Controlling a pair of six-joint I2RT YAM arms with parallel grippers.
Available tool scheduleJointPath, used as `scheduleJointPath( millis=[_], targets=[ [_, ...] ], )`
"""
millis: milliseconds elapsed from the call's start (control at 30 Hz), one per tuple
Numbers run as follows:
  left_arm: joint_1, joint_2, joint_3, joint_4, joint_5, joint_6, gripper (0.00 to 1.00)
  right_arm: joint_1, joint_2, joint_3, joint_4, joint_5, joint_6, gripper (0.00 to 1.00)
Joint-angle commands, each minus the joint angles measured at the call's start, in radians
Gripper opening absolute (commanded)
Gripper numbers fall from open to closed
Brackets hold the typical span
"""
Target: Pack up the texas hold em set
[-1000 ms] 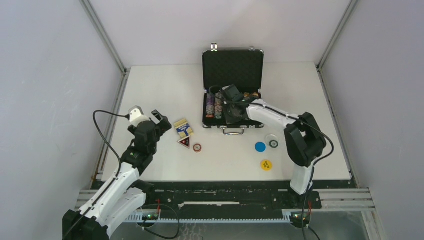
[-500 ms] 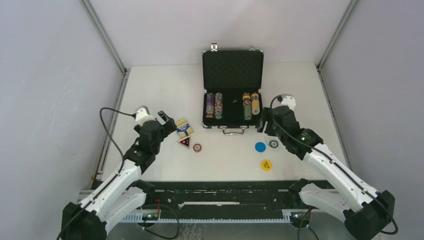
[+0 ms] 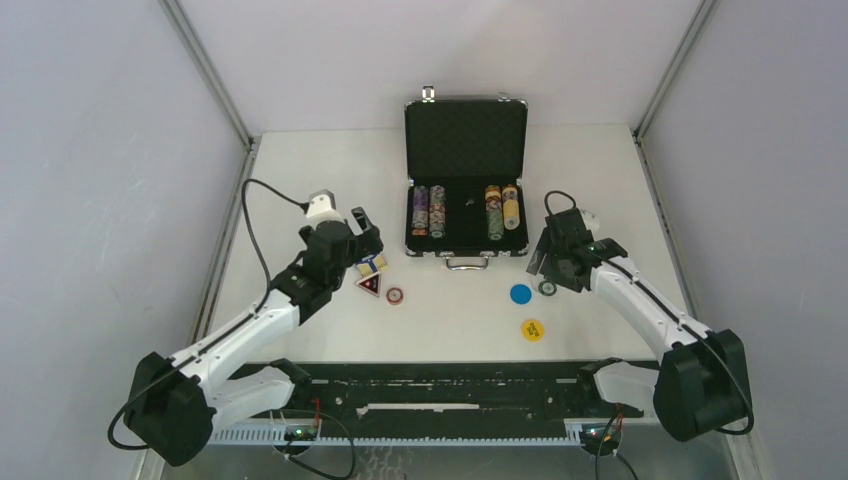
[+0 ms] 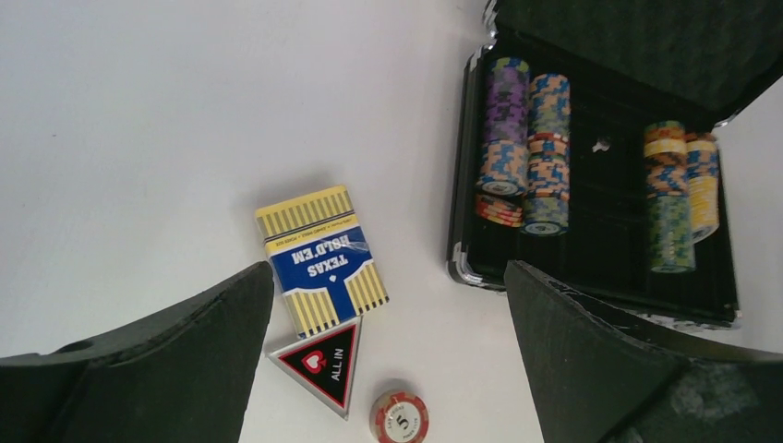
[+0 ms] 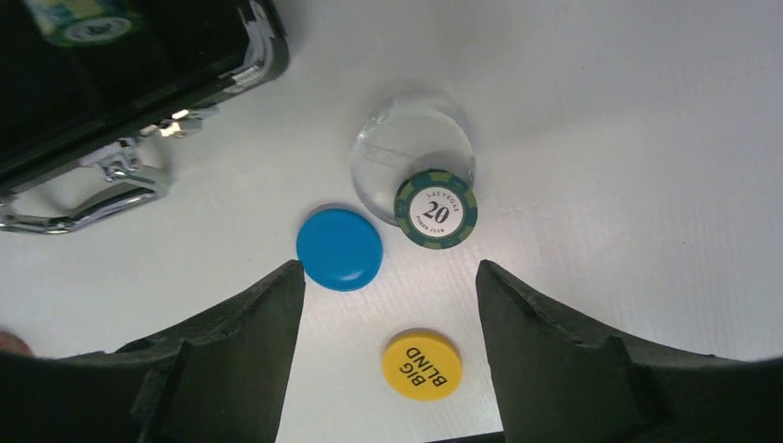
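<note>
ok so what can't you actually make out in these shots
- Top view: the card deck is partly covered by the left gripper; lettering on the yellow token is too small to read.
- Left wrist view: the red chip is cut by the bottom edge; the pale speck in the briefcase is too small to identify.
- Right wrist view: the briefcase runs off the top-left corner, contents mostly hidden.

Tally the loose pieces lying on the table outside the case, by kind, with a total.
Card deck: 1
Triangular ALL IN token: 1
Round tokens: 2 (blue token, yellow BIG BLIND token)
Poker chips: 2 (red 5 chip, green 20 chip)
Clear round disc: 1
Total: 7
</note>
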Motion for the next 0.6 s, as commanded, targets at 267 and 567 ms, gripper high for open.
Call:
scheduleJointPath(
  millis=[267,567],
  targets=[
    [-0.004,0.035,0.006,0.037,0.007,0.048,1.0,-0.006,0.081,-0.031,0.038,0.057,0.053,0.77],
    [-0.004,0.047,0.0,0.052,0.021,0.051,1.0,-0.018,0.162,-0.039,0.092,0.032,0.049,0.74]
  ],
)
